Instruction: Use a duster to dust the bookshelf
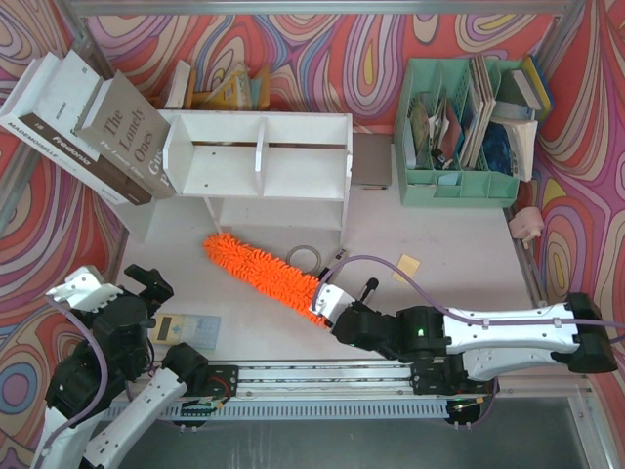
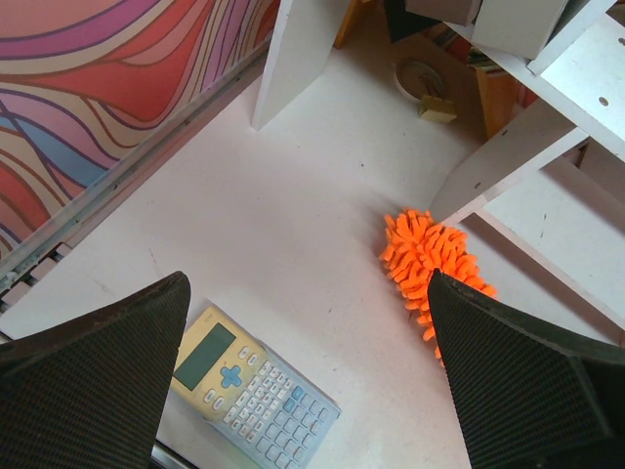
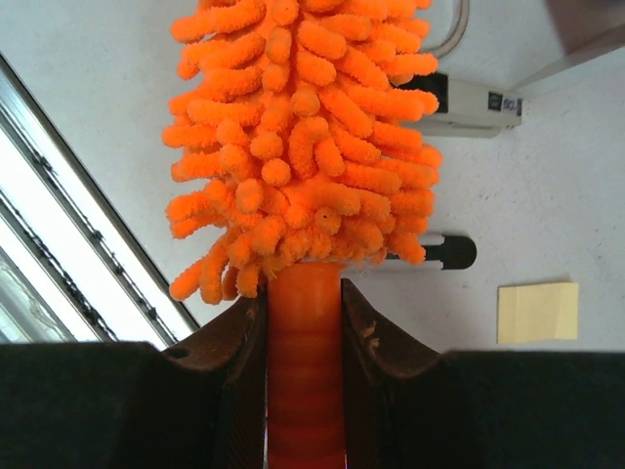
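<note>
Clamped on the stiff handle of the duster (image 3: 303, 127) was the right gripper (image 3: 304, 311), a sound hold; the head, seemingly soft and light, lay on the worktop (image 1: 469, 234) before the bookshelf (image 1: 264, 156). The left gripper (image 2: 308, 288) stood wide apart.

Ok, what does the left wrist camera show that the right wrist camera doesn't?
Only the left wrist view: a calculator, white panels of the bookshelf, and the open left claw. Only the right wrist view: the right claw shut on the orange handle of the duster, plus a yellow sticky note. Both: the duster's fluffy orange head and the white table.
</note>
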Action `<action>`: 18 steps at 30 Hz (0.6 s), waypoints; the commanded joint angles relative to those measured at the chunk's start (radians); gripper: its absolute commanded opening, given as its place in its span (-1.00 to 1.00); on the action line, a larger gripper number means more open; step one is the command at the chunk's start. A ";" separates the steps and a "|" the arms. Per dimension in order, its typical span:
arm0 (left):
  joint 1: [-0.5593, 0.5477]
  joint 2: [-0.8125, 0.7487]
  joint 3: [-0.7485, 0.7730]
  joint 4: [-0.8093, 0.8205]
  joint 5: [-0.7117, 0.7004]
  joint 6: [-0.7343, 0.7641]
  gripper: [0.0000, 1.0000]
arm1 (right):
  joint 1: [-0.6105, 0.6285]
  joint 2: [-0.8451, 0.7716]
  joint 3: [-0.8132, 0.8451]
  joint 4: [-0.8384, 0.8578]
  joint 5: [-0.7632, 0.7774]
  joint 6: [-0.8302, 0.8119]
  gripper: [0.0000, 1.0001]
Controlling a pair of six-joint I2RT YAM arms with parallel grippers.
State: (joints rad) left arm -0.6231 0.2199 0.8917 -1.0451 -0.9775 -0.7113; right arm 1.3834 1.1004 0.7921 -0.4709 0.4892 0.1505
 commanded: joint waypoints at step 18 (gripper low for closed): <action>-0.004 -0.002 -0.010 -0.005 -0.019 0.005 0.97 | -0.015 -0.017 0.003 0.107 -0.038 0.042 -1.00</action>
State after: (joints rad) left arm -0.6231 0.2199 0.8917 -1.0451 -0.9775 -0.7109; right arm 1.3743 1.0771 0.8230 -0.4168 0.4637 0.1291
